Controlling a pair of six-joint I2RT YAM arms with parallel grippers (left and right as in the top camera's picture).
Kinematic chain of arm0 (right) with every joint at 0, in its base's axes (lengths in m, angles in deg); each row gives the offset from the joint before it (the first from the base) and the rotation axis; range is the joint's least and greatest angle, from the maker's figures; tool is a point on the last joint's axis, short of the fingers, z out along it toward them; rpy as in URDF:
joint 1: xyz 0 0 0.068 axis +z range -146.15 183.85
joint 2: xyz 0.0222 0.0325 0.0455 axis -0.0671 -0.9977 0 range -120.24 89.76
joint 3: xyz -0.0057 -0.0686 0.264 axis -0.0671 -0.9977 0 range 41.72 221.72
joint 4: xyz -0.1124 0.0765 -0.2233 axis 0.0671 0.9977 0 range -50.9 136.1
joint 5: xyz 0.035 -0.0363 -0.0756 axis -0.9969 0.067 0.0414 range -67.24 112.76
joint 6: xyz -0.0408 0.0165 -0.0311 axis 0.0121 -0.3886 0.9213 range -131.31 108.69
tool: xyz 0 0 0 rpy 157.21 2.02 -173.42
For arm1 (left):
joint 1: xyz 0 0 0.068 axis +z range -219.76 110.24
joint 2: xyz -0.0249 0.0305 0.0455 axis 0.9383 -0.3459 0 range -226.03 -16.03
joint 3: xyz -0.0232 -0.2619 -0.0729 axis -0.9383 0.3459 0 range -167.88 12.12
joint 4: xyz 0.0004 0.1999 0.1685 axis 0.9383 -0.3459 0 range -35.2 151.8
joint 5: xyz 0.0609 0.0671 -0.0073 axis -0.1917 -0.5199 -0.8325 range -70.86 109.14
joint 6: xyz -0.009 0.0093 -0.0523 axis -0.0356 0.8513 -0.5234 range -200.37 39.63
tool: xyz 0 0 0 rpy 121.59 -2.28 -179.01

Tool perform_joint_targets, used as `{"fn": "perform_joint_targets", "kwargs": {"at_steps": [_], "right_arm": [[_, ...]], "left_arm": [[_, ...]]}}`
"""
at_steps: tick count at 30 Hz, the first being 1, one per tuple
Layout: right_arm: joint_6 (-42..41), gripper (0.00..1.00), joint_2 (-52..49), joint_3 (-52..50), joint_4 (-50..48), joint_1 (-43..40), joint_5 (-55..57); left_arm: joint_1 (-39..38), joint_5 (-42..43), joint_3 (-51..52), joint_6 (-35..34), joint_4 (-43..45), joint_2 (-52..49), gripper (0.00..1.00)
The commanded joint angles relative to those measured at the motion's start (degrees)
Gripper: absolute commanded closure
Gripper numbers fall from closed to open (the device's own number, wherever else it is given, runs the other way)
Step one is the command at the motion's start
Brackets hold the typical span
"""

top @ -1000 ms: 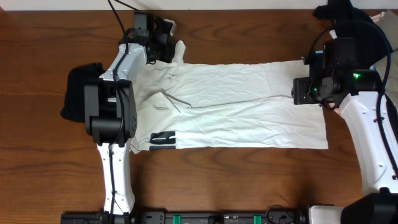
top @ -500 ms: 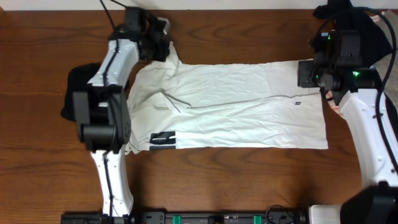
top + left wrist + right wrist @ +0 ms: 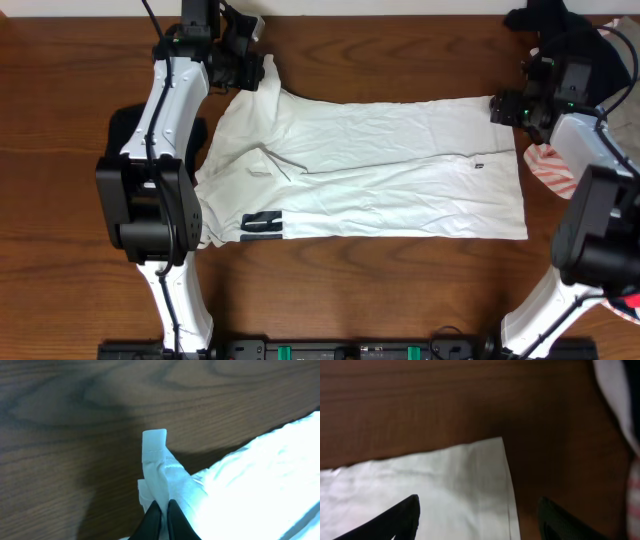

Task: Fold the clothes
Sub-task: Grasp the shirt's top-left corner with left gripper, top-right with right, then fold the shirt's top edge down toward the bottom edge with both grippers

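The large white shirt (image 3: 380, 165) of the clothes lies spread flat across the table, with black stripe marks (image 3: 262, 226) near its front left hem. My left gripper (image 3: 256, 62) is shut on the far left sleeve (image 3: 270, 82), drawing it out toward the table's back edge. The left wrist view shows the black fingertips (image 3: 152, 514) pinching the folded white sleeve (image 3: 156, 452). My right gripper (image 3: 502, 108) hovers open over the shirt's far right corner (image 3: 470, 470). One finger (image 3: 407, 510) is above the cloth and the other (image 3: 552, 515) above bare wood.
A black garment (image 3: 122, 150) lies by the left arm. At the far right corner are more black clothes (image 3: 545, 18) and a red-striped piece (image 3: 546, 166) next to the right arm. The wooden table (image 3: 400, 290) shows bare in front of the shirt.
The left gripper has pulled the sleeve farther back and left, straightening it. The right gripper has moved back and right to the shirt's corner, and its jaws have spread wider.
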Motion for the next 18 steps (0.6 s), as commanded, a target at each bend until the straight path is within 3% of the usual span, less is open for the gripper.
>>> {"fn": "perform_joint_targets", "kwargs": {"at_steps": [1, 12, 18], "right_arm": [[0.17, 0.27, -3.28, 0.26, -3.48, -0.04, -3.96], [0.13, 0.26, -9.68, 0.26, -15.08, 0.00, -3.91], [-0.04, 0.27, -11.21, 0.26, -16.22, 0.00, -3.89]], "left_arm": [[0.15, 0.83, -0.72, -0.48, -0.28, 0.00, 0.94], [0.04, 0.83, -0.70, -0.52, -2.19, 0.00, 0.94], [0.04, 0.83, -0.70, -0.52, -2.16, 0.00, 0.94]]}}
